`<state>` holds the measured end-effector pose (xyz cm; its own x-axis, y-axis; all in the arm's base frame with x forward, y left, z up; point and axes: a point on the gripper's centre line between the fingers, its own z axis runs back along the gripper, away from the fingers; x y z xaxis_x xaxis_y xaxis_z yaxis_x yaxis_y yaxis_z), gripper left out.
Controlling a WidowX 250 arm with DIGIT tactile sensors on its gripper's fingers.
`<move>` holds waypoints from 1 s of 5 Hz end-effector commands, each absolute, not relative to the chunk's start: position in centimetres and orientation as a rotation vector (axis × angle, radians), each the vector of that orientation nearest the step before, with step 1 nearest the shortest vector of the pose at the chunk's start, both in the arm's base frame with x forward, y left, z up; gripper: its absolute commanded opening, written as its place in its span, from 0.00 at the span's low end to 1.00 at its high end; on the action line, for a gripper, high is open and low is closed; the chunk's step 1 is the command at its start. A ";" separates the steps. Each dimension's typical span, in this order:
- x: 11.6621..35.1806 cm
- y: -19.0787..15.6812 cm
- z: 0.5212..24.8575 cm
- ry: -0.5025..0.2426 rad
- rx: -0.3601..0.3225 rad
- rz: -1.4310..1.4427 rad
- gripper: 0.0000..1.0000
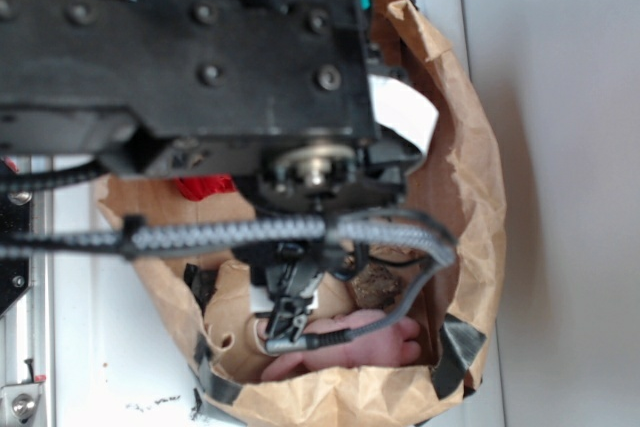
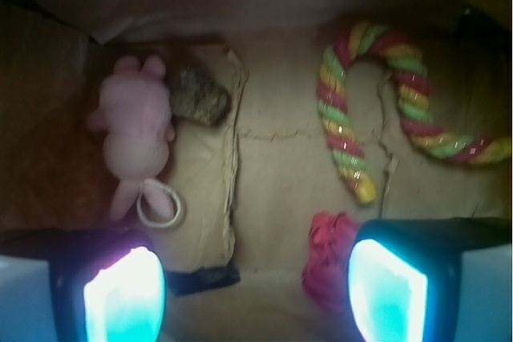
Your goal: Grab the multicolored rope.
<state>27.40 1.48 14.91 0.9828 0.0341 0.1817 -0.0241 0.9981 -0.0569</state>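
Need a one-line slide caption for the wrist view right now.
Open gripper above the paper bag floor, multicolored rope ahead, ungrasped.

exterior overhead above bag (image 1: 470, 177); wrist looks inside.

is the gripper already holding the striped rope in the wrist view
No, the multicolored rope lies curved on the bag floor, well apart from the open gripper, whose fingers hold nothing.
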 end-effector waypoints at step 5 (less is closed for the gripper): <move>27.8 2.7 17.5 -0.215 0.019 -0.248 1.00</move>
